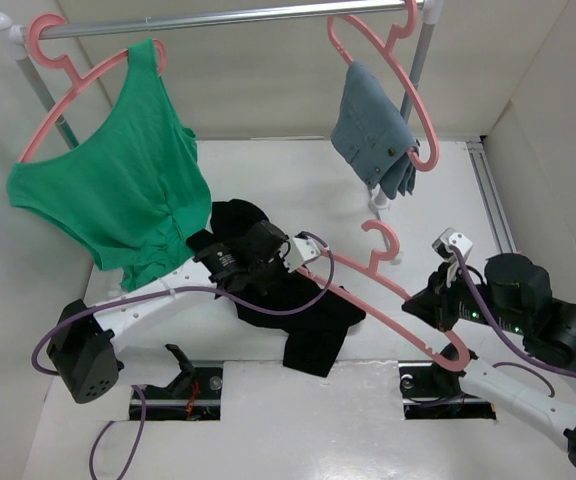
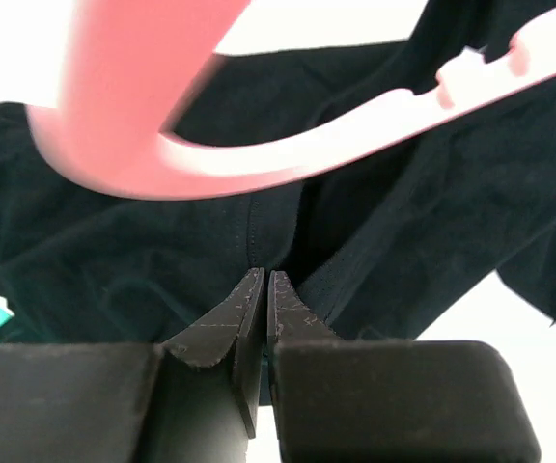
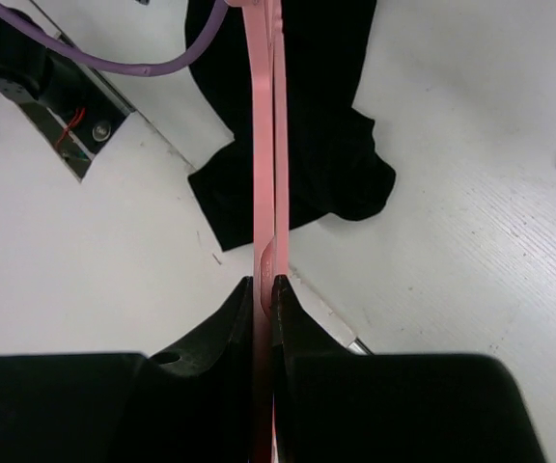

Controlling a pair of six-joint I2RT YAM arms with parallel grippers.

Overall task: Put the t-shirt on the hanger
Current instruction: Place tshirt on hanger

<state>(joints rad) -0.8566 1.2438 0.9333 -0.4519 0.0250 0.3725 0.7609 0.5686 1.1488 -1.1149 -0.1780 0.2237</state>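
The black t-shirt [image 1: 303, 315] lies crumpled on the white table in the middle. The pink hanger [image 1: 388, 292] is held slanted above it, with its hook [image 1: 383, 243] toward the back. One end of the hanger is above the cloth. My left gripper [image 1: 253, 280] is at the shirt's upper left. In the left wrist view it [image 2: 264, 280] is shut on a fold of the t-shirt [image 2: 114, 260], with the hanger [image 2: 288, 159] just beyond. My right gripper [image 1: 423, 310] is shut on the hanger's right arm. The right wrist view shows the gripper [image 3: 264, 285] clamping the hanger bar [image 3: 266, 145] above the t-shirt [image 3: 321, 145].
A metal rail [image 1: 238, 17] crosses the back. On it hang a green tank top [image 1: 118, 190] on a pink hanger at the left and a blue-grey garment [image 1: 373, 130] on a pink hanger at the right. White walls stand on both sides. Purple cables [image 1: 168, 292] loop over the left arm.
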